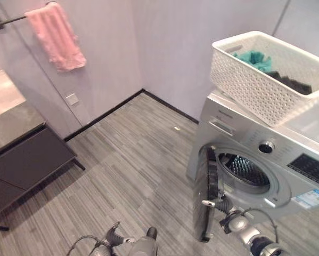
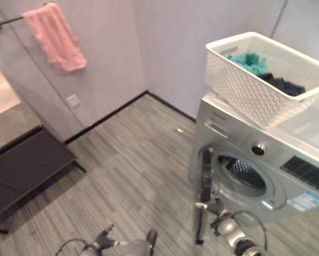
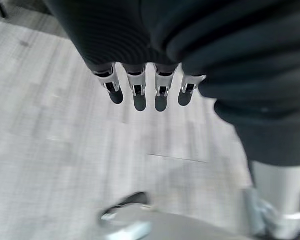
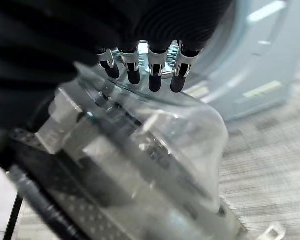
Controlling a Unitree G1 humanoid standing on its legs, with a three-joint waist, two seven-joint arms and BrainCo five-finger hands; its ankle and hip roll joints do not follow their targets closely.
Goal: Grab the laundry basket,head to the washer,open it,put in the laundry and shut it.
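A white woven laundry basket point(image 1: 255, 85) stands on top of the silver washer point(image 1: 287, 152). It holds a teal cloth point(image 1: 255, 58) and a dark cloth point(image 1: 293, 82). The round washer door point(image 1: 206, 194) hangs open to the left, baring the drum point(image 1: 245, 170). My right hand point(image 1: 224, 206) is at the door's inner side, low in front of the opening. Its straight fingers point(image 4: 155, 75) rest over the door's glass bowl point(image 4: 185, 130) and hold nothing. My left hand point(image 1: 112, 238) hangs low over the floor, its fingers point(image 3: 139, 92) straight and empty.
A pink towel point(image 1: 55, 37) hangs on a wall rail at the far left. A dark low cabinet point(image 1: 26, 160) stands along the left wall. Grey plank floor point(image 1: 132, 154) stretches between the cabinet and the washer up to the corner.
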